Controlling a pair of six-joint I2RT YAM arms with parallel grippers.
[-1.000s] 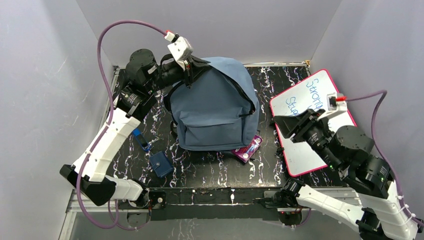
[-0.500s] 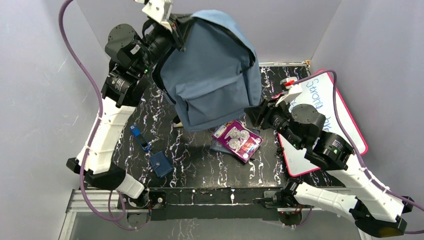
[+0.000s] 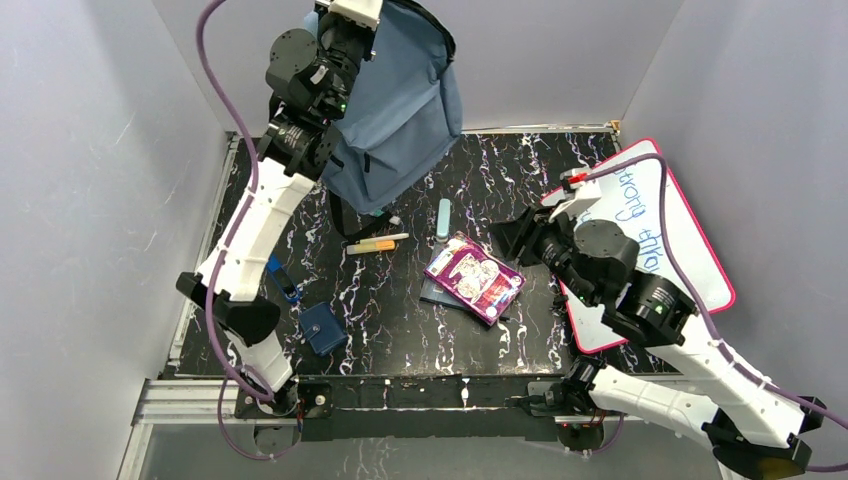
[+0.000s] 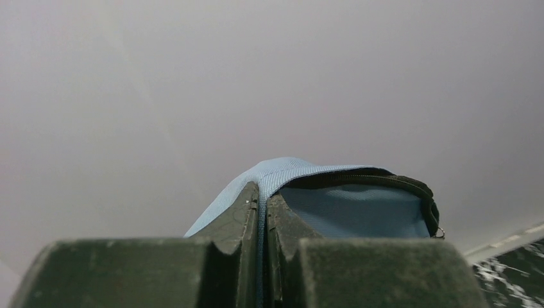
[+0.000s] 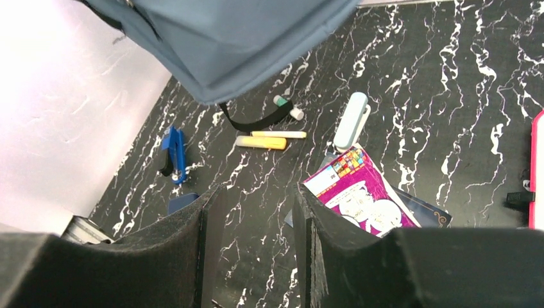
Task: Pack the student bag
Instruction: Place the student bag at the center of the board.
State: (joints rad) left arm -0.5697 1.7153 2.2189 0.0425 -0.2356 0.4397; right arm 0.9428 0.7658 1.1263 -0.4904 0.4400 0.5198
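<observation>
Holding the student bag (image 3: 400, 110) aloft over the far left corner of the table (image 3: 530, 165), we have the left gripper (image 4: 263, 192) pinched tight on the fabric at its top rim. The bag hangs clear of the surface, with a black strap (image 3: 345, 215) dangling toward the yellow marker (image 3: 370, 246). We judge this an early step: the bag is lifted, and loose items lie on the table below, yet to go in. The right gripper (image 5: 253, 192) hovers about half open and empty, just beside the purple booklet (image 3: 473, 278). Next we need to come down on one item, and the bag's mouth must face that arm; we cannot tell how wide the zipper gapes. Room is good in the middle of the table, but the whiteboard (image 3: 690, 250) crowds the right edge and the bag hangs near the back wall.
</observation>
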